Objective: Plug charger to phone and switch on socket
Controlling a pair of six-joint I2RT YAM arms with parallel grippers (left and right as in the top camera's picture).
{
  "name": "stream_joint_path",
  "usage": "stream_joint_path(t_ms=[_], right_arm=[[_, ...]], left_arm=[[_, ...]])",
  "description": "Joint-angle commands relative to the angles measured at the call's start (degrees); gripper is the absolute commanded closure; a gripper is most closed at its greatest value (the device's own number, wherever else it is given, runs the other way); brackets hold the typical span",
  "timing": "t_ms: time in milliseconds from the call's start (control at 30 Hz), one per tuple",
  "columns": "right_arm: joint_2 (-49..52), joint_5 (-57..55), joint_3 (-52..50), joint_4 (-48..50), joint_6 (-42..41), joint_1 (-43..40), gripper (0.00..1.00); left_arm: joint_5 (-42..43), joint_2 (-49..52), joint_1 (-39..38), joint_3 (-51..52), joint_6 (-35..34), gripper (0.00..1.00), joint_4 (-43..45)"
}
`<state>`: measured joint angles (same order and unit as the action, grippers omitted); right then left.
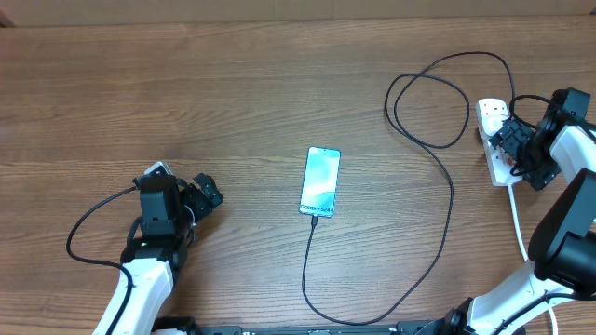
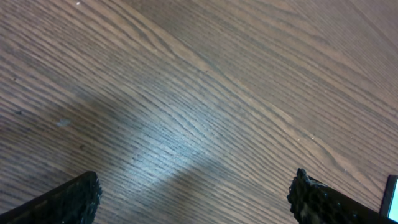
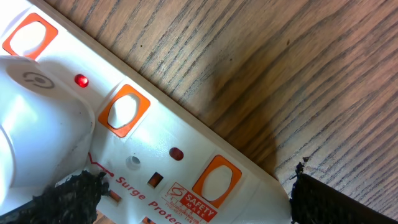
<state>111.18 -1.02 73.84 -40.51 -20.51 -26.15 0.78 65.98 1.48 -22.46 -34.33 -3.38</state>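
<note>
The phone (image 1: 320, 181) lies screen-up and lit at the table's middle; only its edge (image 2: 392, 198) shows in the left wrist view. The charger (image 1: 451, 200), a thin black cable, meets the phone's lower edge, sweeps right, loops and runs to the white socket (image 1: 501, 172) at the far right. My right gripper (image 1: 515, 149) hovers open right over the socket (image 3: 161, 134); its fingers (image 3: 74, 198) straddle the strip. One red light (image 3: 81, 80) glows beside an orange-framed switch (image 3: 124, 110). Left of the phone, my left gripper (image 1: 203, 193) is open over bare wood, holding nothing (image 2: 194, 198).
A bulky white plug (image 3: 34, 134) sits in the socket's end. A thick white cord (image 1: 518, 223) trails from the socket toward the front edge beside the right arm. The charger's loop (image 1: 428, 102) lies left of the socket.
</note>
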Motion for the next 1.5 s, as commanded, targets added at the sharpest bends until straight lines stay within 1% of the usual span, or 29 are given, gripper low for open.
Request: stream_joint_path(t_ms=[0, 167, 233, 367, 733, 967, 1100, 1233, 1467], right_arm=[[1.11, 1.14, -0.72, 1.25, 1.09, 1.29, 0.00], [1.11, 1.14, -0.72, 1.25, 1.09, 1.29, 0.00], [1.11, 1.14, -0.72, 1.25, 1.09, 1.29, 0.00], [1.11, 1.14, -0.70, 1.25, 1.09, 1.29, 0.00], [1.11, 1.11, -0.72, 1.25, 1.09, 1.29, 0.00], [1.11, 1.14, -0.72, 1.25, 1.09, 1.29, 0.00], [1.11, 1.14, -0.70, 1.25, 1.09, 1.29, 0.00], [1.11, 1.14, -0.72, 1.25, 1.09, 1.29, 0.00], [1.11, 1.14, -0.72, 1.25, 1.09, 1.29, 0.00]], left_arm=[[-0.72, -1.01, -0.22, 0.39, 2.71, 0.01, 0.24], [-0.76, -1.01, -1.22, 1.75, 9.01, 0.00, 1.07], [-0.70, -1.03, -1.77, 3.50, 9.92, 0.00, 3.19], [-0.76, -1.57, -2.27, 6.80, 10.64, 0.00, 8.31], [-0.72, -3.17, -2.27, 11.37, 12.55, 0.01, 13.79], [-0.07, -5.18, -2.25, 17.62, 12.52, 0.00, 22.43], [0.09, -7.41, -2.25, 20.92, 12.55, 0.01, 25.51], [-0.11, -9.62, -2.14, 22.08, 13.90, 0.00, 25.73], [-0.11, -14.36, -2.14, 22.16, 15.12, 0.00, 20.31]])
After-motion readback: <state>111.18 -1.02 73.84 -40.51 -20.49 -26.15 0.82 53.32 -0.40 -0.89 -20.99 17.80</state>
